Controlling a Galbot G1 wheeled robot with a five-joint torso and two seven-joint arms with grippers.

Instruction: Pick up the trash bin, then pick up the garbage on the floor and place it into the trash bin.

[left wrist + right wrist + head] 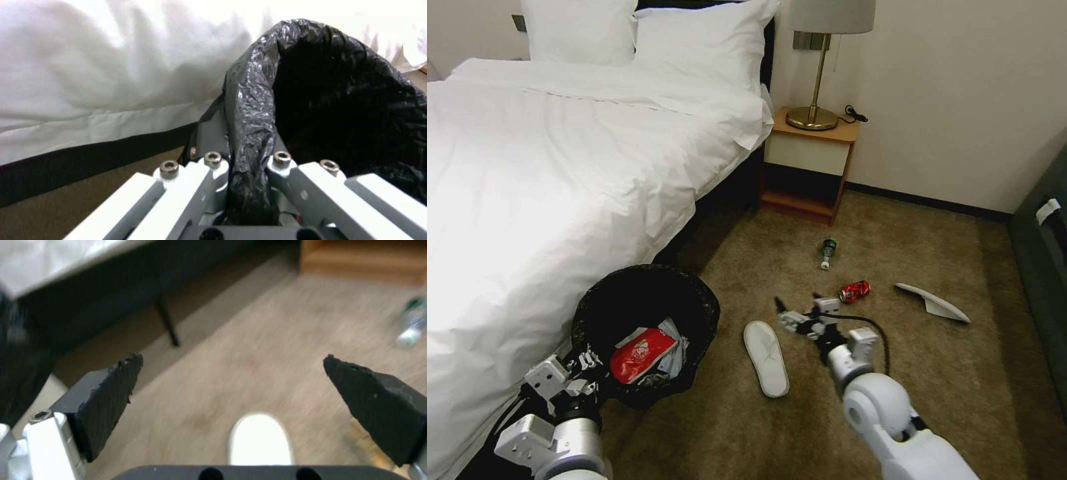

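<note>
Standing by the bed, I saw the first part of the job already done: the left gripper [585, 367] was clamped on the near rim of the trash bin [647, 293], its fingers [209, 166] pinching the black liner folded over the edge, and the bin hung beside the white bed [547, 173]. Inside the bin, just beyond that gripper, lay a red snack wrapper [642, 354] with some crumpled white scraps next to it, so by my reckoning some litter had gone in.

Out to the right, over the carpet [800, 427], the right gripper [798, 313] hovered with its jaws spread wide and nothing between them. A white slipper [766, 357] lay on the floor just below and to the bin side of it, its toe showing under the open fingers [111, 386] in the right wrist view. Near the gripper's far side sat a crushed red can [854, 291]; a small green bottle [827, 253] lay farther ahead, toward the nightstand [810, 167], and a second slipper [934, 302] rested well apart on the right.

So five pieces looked to remain: two slippers, the can, the bottle and a crumpled brown scrap by the right gripper. I judged the task roughly midway.
</note>
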